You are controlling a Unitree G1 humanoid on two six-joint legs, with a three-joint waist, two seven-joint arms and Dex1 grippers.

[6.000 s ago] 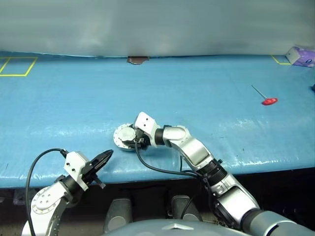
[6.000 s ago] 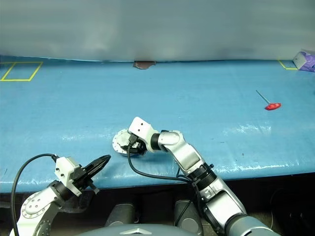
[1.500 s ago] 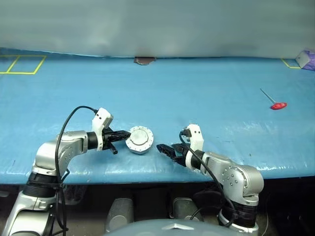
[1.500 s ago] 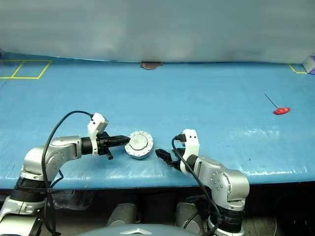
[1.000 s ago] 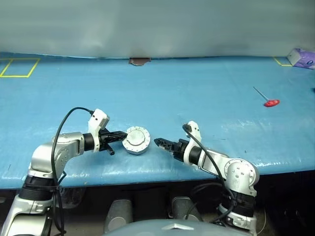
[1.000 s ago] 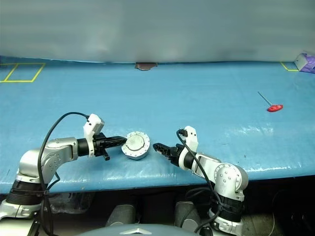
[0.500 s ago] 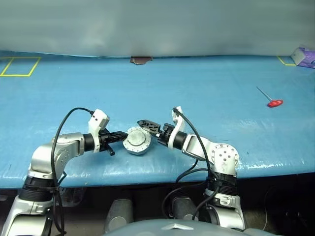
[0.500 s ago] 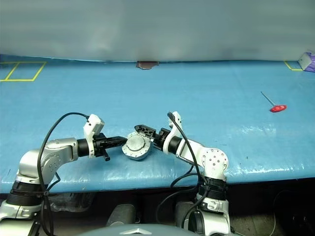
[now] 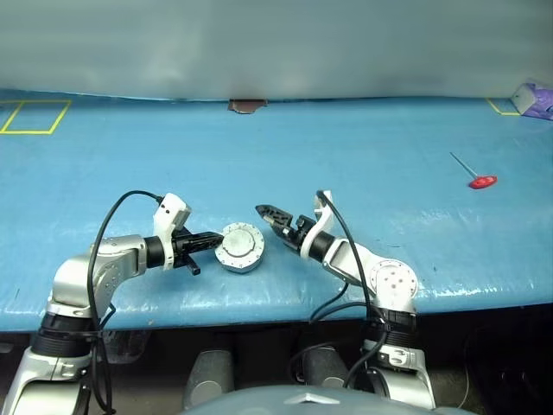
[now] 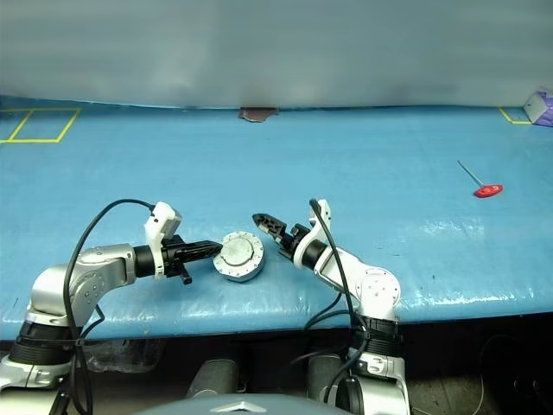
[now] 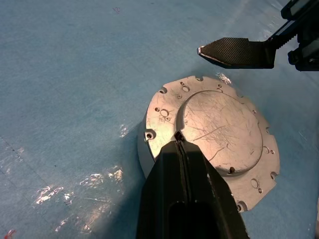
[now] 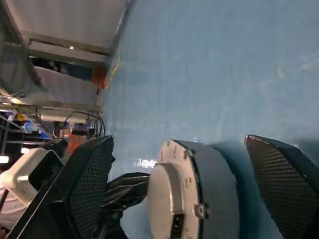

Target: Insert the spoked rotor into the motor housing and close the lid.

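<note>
On the blue counter (image 9: 363,147), near its front edge, lies the motor housing (image 9: 240,246) with the lid (image 11: 219,132) on. My left end effector (image 9: 210,241) is closed, its tip on the lid. My right end effector (image 9: 275,214) is open, just beside the housing.

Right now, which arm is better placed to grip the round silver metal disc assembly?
The right. Its right gripper is open beside the round silver metal disc assembly, fingers apart on either side of it in the wrist view. The left gripper is shut, its tip resting against the disc.

Blue-covered table (image 9: 363,147): closed motor housing (image 9: 240,246) near front edge, red-handled tool (image 9: 472,175) far right, yellow tape square (image 9: 33,116) far left.
</note>
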